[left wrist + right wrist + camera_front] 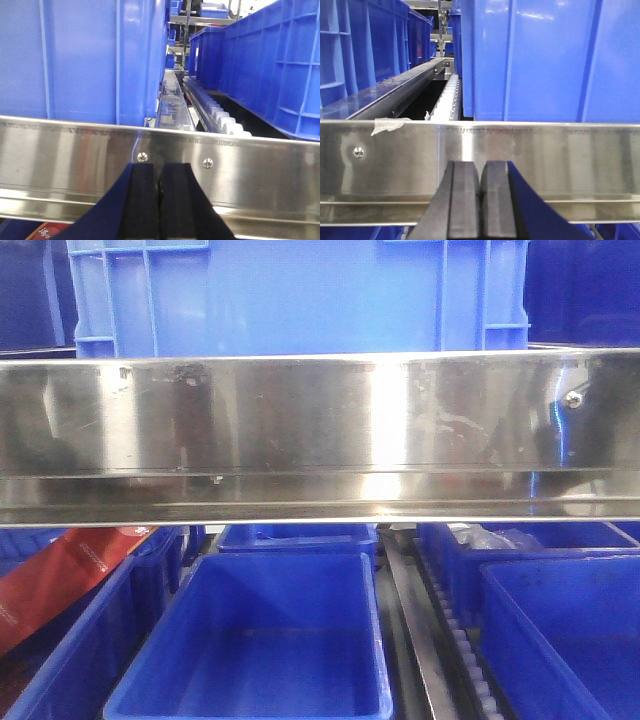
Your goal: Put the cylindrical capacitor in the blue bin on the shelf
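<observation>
The shelf's shiny steel front rail [320, 430] runs across the front view, with a large blue bin [300, 295] on the level above it and an empty blue bin [265, 640] below. In the left wrist view my left gripper [159, 170] is shut with nothing between its pads, right in front of the rail [75, 150]. My right gripper [480, 167] is likewise shut and empty, facing the rail [560, 150]. The cylindrical capacitor is out of view.
More blue bins [560, 630] stand at the lower right and a red package [60, 575] lies at the lower left. White roller tracks [220, 117] [447, 100] run between the tall blue bins [85, 55] [545, 55]. A piece of tape [387, 125] sticks to the rail.
</observation>
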